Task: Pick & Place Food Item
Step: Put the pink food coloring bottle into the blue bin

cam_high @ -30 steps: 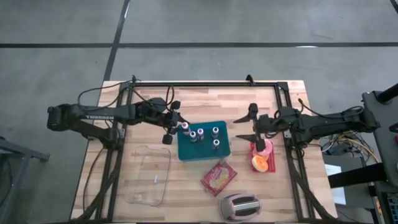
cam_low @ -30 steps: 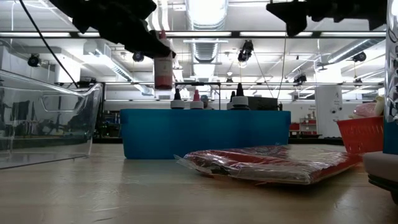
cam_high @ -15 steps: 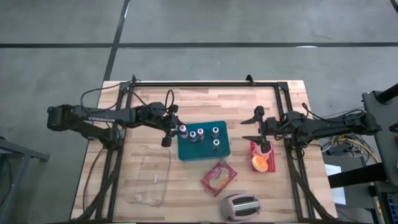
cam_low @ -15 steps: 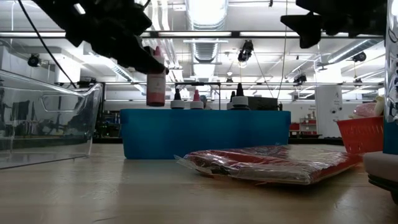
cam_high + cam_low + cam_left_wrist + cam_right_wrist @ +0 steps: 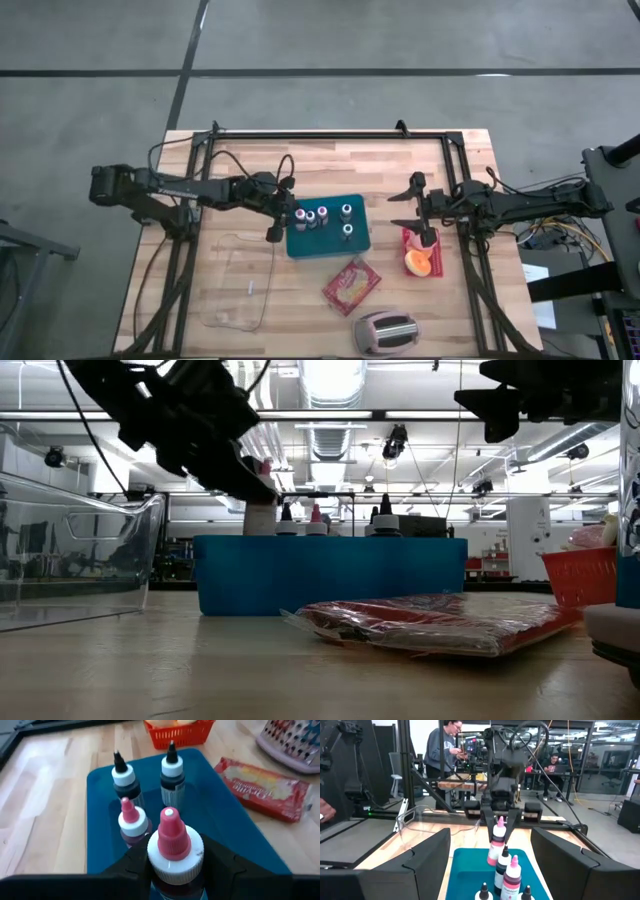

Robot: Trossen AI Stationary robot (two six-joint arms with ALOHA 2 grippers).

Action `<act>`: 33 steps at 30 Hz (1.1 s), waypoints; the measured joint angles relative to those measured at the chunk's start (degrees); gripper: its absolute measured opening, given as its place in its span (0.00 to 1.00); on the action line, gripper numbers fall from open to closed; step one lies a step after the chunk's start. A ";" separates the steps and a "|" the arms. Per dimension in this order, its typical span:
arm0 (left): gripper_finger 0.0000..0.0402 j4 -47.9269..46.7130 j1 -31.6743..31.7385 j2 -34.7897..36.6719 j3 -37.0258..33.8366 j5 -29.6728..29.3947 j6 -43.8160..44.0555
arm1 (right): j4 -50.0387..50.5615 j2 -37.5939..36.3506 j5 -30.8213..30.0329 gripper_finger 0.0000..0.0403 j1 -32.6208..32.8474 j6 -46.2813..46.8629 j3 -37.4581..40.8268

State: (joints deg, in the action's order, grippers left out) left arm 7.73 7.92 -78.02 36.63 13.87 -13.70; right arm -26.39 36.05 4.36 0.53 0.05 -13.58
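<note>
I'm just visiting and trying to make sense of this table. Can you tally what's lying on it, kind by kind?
Small dropper bottles: 5, one held by the left gripper, four standing in the tray
Blue tray: 1
Clear plastic bin: 1
Red snack packet: 1
Red basket of food: 1
Grater: 1
Total: 10

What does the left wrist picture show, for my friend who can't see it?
The left gripper holds a pink-capped bottle over a blue tray with three more bottles. Beyond lie a red snack packet and an orange basket.
</note>
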 joint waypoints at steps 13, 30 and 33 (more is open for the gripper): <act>0.31 4.48 -3.19 -4.31 -0.32 -3.80 0.55 | 0.34 0.00 0.05 0.67 -0.02 -0.23 0.00; 0.31 6.43 -9.89 -4.78 -0.32 -8.03 4.06 | 0.92 -0.02 0.14 0.67 0.00 -0.20 0.00; 0.31 6.56 -10.50 -4.92 -0.55 -9.35 4.32 | 0.92 -0.03 0.15 0.67 -0.02 -0.22 0.00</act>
State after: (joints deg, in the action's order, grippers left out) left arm 14.29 -2.58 -82.94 36.08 4.51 -9.38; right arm -25.47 36.02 4.51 0.51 -0.16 -13.58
